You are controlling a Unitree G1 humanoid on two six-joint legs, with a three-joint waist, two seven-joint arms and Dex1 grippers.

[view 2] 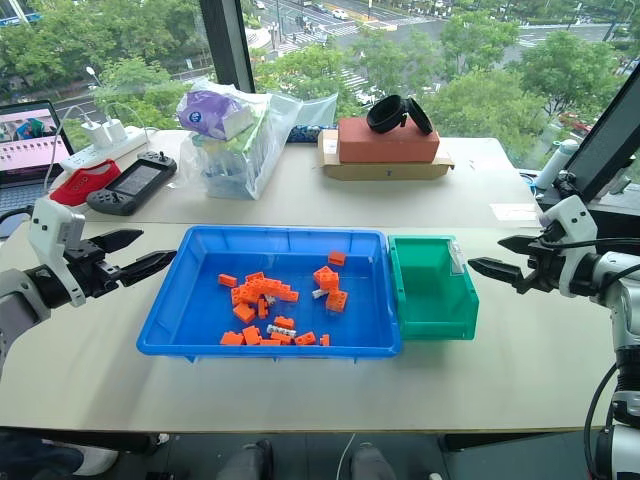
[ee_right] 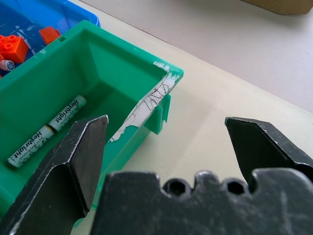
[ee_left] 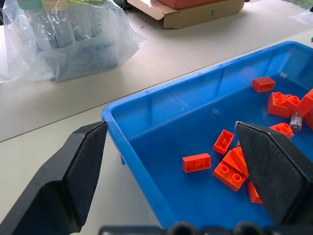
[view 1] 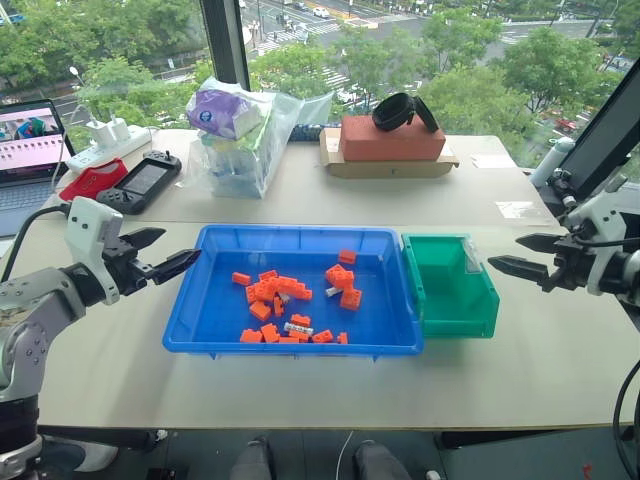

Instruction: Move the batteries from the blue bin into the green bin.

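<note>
The blue bin [view 1: 300, 233] sits mid-table with many orange bricks [view 1: 275, 290] in it. Among the bricks lie grey-white batteries, one near the front [view 1: 298, 328] and one further right [view 1: 333, 292], the latter also seen in the left wrist view [ee_left: 296, 120]. Touching its right side is the green bin [view 1: 482, 300], where two batteries [ee_right: 67, 113] [ee_right: 30, 147] lie end to end on the bottom. My left gripper [view 1: 180, 246] hovers open and empty at the blue bin's left rim. My right gripper [view 1: 504, 252] is open and empty just right of the green bin.
At the back of the table stand a clear plastic bag of goods [view 1: 240, 135] and a cardboard tray with a red block and a black band [view 1: 390, 140]. A handheld game console [view 1: 140, 182], a power strip [view 1: 105, 140] and a laptop [view 1: 25, 150] sit at back left.
</note>
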